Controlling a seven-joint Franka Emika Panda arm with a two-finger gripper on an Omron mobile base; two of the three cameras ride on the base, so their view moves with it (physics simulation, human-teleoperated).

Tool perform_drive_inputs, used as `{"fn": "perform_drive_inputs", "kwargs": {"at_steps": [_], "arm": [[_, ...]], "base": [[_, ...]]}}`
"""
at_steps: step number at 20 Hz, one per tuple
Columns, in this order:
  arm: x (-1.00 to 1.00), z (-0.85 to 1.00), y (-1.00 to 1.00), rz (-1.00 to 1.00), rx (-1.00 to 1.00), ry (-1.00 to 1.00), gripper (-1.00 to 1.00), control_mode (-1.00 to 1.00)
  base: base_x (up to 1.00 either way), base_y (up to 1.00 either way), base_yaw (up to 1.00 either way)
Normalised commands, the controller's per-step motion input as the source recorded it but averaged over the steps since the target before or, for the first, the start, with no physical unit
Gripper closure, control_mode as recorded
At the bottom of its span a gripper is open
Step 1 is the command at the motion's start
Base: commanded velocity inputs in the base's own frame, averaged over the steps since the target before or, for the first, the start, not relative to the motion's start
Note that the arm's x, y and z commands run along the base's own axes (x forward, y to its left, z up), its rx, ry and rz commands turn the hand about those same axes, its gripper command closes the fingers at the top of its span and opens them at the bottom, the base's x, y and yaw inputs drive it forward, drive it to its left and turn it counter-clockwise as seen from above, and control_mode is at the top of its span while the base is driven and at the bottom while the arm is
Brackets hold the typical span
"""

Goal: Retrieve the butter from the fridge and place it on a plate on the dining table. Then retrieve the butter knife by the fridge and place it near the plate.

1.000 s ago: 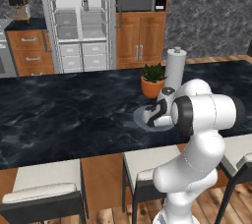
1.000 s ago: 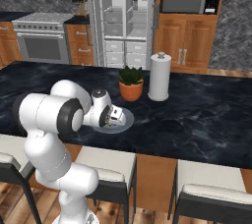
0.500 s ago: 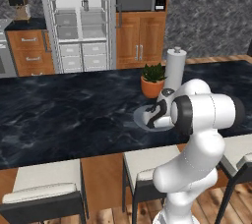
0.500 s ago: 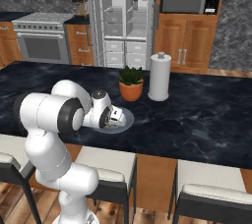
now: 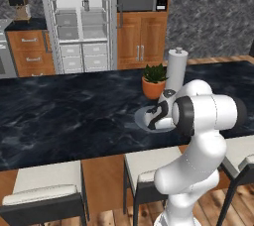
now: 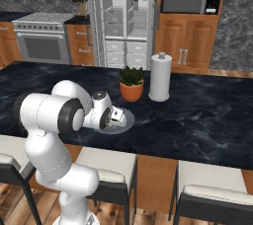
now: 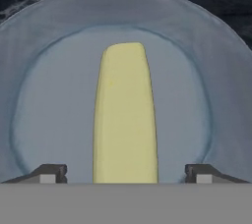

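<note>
Marble dining table [image 5: 59, 116] bears plate [image 7: 216, 70] holding butter [image 7: 125, 115]; tool [image 7: 125, 174] released.

no writing, label, brand, number or sign can be read anywhere here.
</note>
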Motion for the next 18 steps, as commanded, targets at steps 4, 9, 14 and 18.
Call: {"fn": "perform_drive_inputs", "kwargs": {"at_steps": [4, 9, 14, 18], "arm": [[0.01, 0.00, 0.00, 0.00, 0.00, 0.03, -1.00, -1.00], [-0.01, 0.45, 0.00, 0.00, 0.00, 0.21, -1.00, -1.00], [-0.32, 0.93, 0.00, 0.00, 0.00, 0.22, -1.00, -1.00], [-0.71, 1.00, 0.00, 0.00, 0.00, 0.18, -1.00, -1.00]], "base": [[0.00, 0.00, 0.00], [0.00, 0.00, 0.00], [0.00, 0.00, 0.00], [0.00, 0.00, 0.00]]}}
